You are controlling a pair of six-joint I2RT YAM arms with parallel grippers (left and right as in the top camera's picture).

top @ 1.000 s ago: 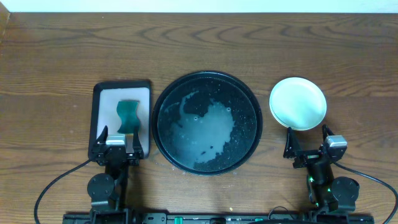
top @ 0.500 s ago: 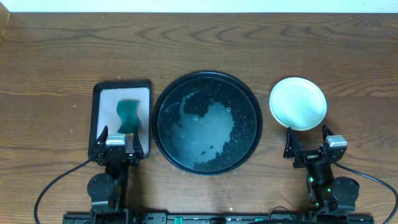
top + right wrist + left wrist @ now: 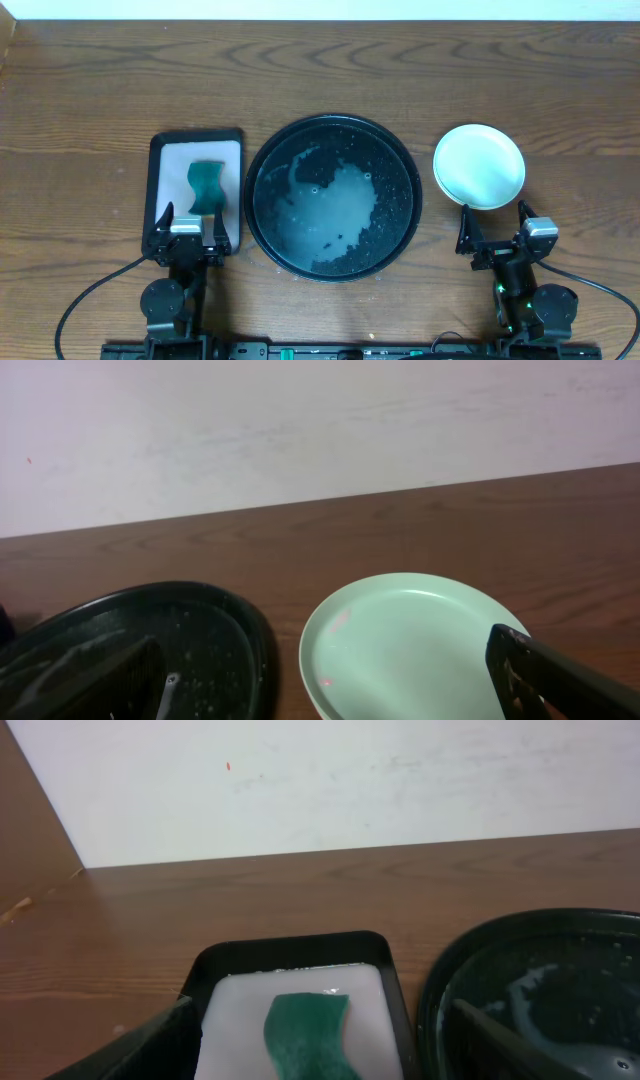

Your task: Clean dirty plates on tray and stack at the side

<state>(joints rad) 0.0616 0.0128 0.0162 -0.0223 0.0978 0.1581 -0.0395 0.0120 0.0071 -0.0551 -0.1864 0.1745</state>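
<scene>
The large round black tray [image 3: 400,170] sits mid-table, wet with foamy water and specks, and no plate lies on it. It also shows in the left wrist view [image 3: 450,970] and the right wrist view [image 3: 240,622]. A pale mint-green plate [image 3: 479,166] lies on the table to the tray's right, also in the right wrist view [image 3: 415,645]. My left gripper [image 3: 186,232] is open and empty at the near edge. My right gripper [image 3: 498,236] is open and empty just in front of the plate.
A small rectangular black-rimmed tray [image 3: 160,150] with a pale mat holds a green sponge [image 3: 205,186] left of the round tray. It also shows in the left wrist view [image 3: 300,949] with the sponge [image 3: 310,1032]. A white wall stands behind the table.
</scene>
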